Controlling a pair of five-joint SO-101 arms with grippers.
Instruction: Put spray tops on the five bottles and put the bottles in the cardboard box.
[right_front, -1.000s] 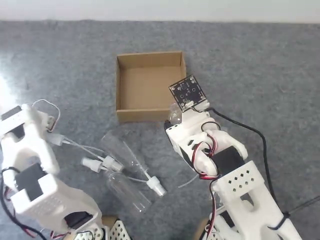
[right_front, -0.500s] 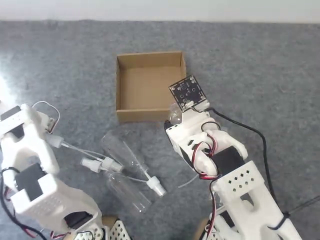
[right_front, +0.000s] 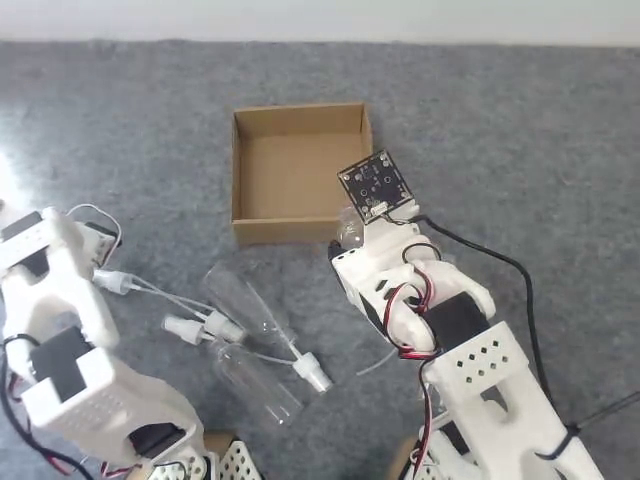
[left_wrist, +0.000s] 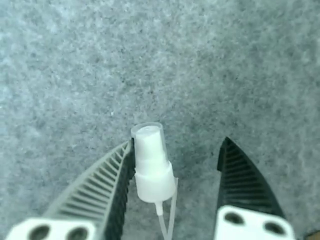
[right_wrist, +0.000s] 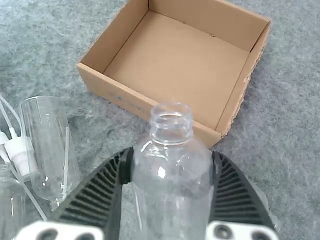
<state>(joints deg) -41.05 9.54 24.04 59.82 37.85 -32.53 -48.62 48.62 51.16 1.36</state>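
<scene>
- The clear bottle (right_wrist: 172, 190) has an open neck with no top. It stands upright, clamped in the right hand (right_wrist: 171, 156), just in front of the cardboard box (right_wrist: 130, 97).
- Grey counter (right_front: 500, 120) runs all round the open box. A second bottle (right_front: 243, 298) and a third bottle (right_front: 255, 382) lie on their sides in front of it.
- The left hand (left_wrist: 178, 144) is spread wide, well away from the box. A white spray top (left_wrist: 150, 160) sits between its fingers, touching one finger and apart from the other.

The left arm (right_front: 60, 295) has, it seems, opened its fingers wide around the spray top (left_wrist: 150, 165).
</scene>
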